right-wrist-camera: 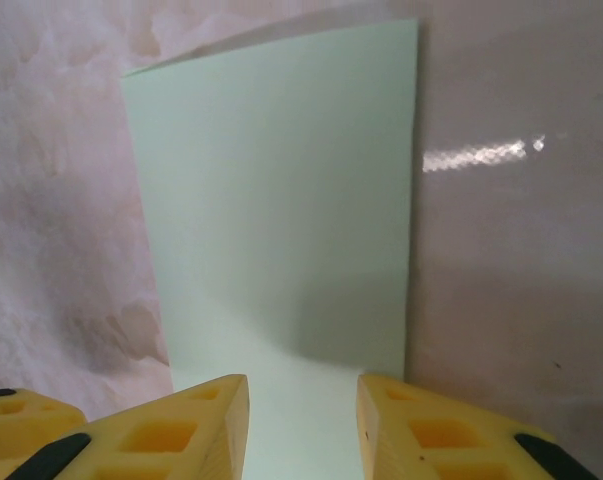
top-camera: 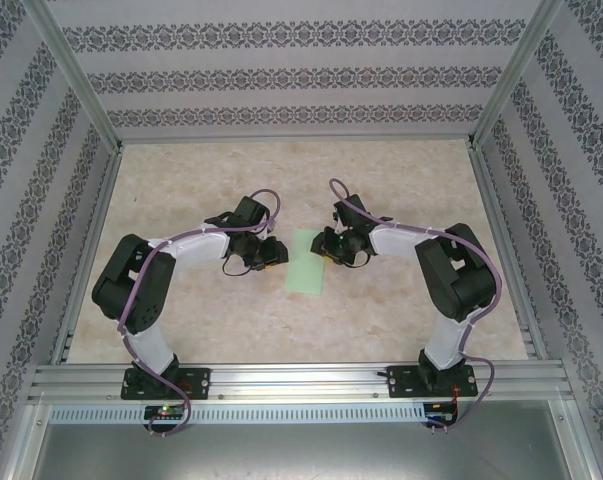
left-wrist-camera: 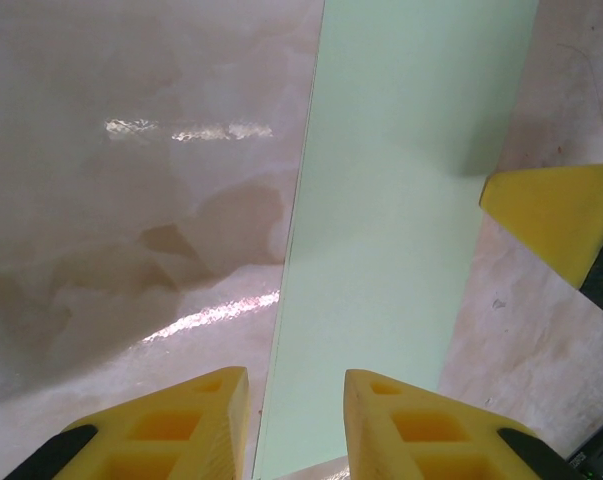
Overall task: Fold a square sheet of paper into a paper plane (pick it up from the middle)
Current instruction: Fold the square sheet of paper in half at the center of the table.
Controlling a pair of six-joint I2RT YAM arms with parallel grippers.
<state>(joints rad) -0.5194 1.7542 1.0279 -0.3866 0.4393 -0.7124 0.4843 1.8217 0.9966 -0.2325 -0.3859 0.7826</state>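
The square sheet of paper (top-camera: 306, 262) is pale green and lies flat on the table, folded in half into a narrow rectangle; nothing here has the shape of a paper plane. My left gripper (top-camera: 272, 252) hovers at the sheet's left edge. In the left wrist view it (left-wrist-camera: 296, 420) is open, one finger over the table and the other over the paper (left-wrist-camera: 401, 200). My right gripper (top-camera: 329, 250) sits at the right edge. Seen from the right wrist, it (right-wrist-camera: 303, 420) is open above the paper (right-wrist-camera: 281, 200), holding nothing. The right gripper's yellow fingertip (left-wrist-camera: 556, 210) shows across the sheet.
The table (top-camera: 181, 190) has a glossy beige marbled top. Aluminium frame posts (top-camera: 76, 80) and patterned walls enclose it on three sides. A metal rail (top-camera: 301, 380) carrying both arm bases runs along the near edge.
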